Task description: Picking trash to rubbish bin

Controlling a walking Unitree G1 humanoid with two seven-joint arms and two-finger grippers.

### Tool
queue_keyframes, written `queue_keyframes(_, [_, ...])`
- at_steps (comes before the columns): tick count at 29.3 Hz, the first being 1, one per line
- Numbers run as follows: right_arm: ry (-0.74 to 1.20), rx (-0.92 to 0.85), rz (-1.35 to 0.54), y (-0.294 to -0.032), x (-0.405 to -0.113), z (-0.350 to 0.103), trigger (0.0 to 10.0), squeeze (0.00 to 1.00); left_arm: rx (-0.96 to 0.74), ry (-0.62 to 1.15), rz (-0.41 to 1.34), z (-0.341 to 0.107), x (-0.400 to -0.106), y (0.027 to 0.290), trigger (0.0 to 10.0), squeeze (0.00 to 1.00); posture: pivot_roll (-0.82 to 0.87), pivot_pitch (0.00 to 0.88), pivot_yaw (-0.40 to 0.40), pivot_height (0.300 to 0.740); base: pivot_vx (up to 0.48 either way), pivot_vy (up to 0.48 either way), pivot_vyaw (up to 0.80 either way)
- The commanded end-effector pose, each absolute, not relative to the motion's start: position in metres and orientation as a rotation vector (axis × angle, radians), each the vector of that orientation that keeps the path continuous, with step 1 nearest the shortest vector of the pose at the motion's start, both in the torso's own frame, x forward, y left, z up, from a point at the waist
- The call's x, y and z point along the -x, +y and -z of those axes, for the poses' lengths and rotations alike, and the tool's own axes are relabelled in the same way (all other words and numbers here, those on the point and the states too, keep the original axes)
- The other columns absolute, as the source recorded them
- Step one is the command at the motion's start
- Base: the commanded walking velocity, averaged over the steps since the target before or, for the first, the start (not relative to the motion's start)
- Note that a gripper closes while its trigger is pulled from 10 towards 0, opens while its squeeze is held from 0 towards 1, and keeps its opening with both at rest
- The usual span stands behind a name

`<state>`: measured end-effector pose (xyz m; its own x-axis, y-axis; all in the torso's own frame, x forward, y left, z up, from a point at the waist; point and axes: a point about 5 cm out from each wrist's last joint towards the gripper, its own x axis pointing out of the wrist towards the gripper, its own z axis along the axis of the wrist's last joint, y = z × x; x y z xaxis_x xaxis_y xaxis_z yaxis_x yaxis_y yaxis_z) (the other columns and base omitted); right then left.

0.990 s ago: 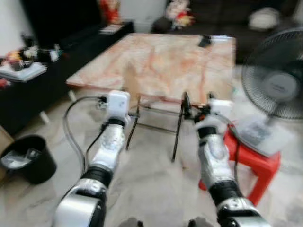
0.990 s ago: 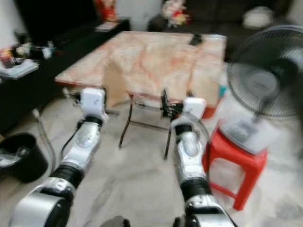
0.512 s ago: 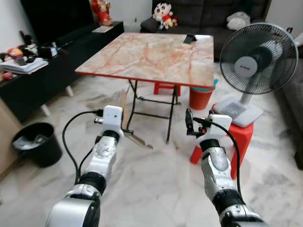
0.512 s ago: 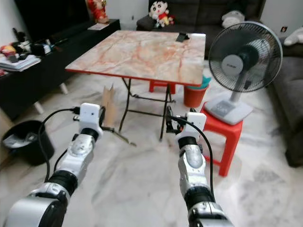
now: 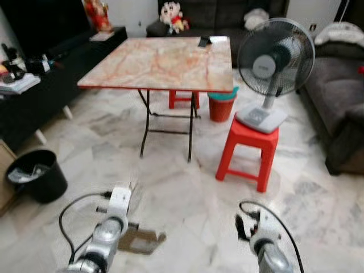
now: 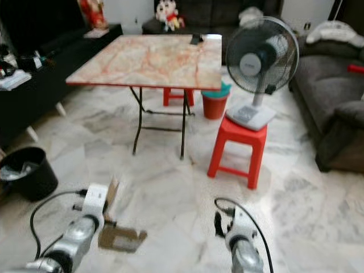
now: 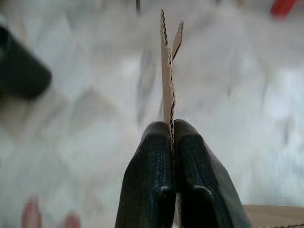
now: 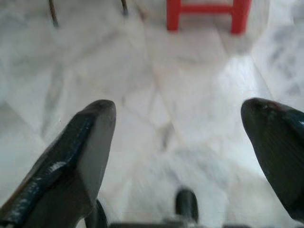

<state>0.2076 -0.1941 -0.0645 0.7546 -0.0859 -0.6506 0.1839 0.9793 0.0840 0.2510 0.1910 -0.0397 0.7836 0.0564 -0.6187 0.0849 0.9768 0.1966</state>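
Left eye view: since 0.5 s ago the whole scene has slid away, so the camera moved back/tilted; the arms sit lower, at 6 o'clock. The left claw (image 5: 132,196) still pinches the cardboard piece (image 5: 135,199) low over the floor (image 5: 187,193). Black rubbish bin (image 5: 35,182) at 9 o'clock, well apart; judged: carry step, drop not yet done.

Right eye view: marble-top table (image 6: 149,57) at 12, fan (image 6: 260,57) on red stool (image 6: 239,145) at 2, sofa (image 6: 335,114) at 3. The cardboard piece hangs from the left claw.

Left wrist view: fingers (image 7: 152,185) clamped tight on the corrugated edge.

Right wrist view: right claw (image 8: 178,142) spread wide, w/ nothing in it, over pale marble tiles.
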Motion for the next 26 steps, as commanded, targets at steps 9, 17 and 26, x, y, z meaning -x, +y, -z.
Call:
queue_keyframes(9, [0.837, -0.146, 0.192, -0.199, -0.177, 0.082, 10.0, 0.0, -0.241, 0.843, -0.034, 0.065, -0.213, 0.204, 10.0, 0.0, -0.15, 0.0, 0.007, 0.74, 0.3, 0.0, 0.53])
queue_keyframes(17, [0.848, -0.121, 0.184, -0.197, -0.178, 0.082, 10.0, 0.0, -0.241, 0.852, -0.029, 0.066, -0.212, 0.202, 10.0, 0.0, -0.15, 0.0, 0.006, 0.74, 0.301, 0.0, 0.06])
queue_keyframes(26, [0.849, -0.135, 0.182, -0.194, -0.181, 0.082, 10.0, 0.0, -0.253, 0.851, -0.019, 0.066, -0.213, 0.201, 10.0, 0.0, -0.14, 0.0, 0.013, 0.74, 0.302, 0.0, 0.37])
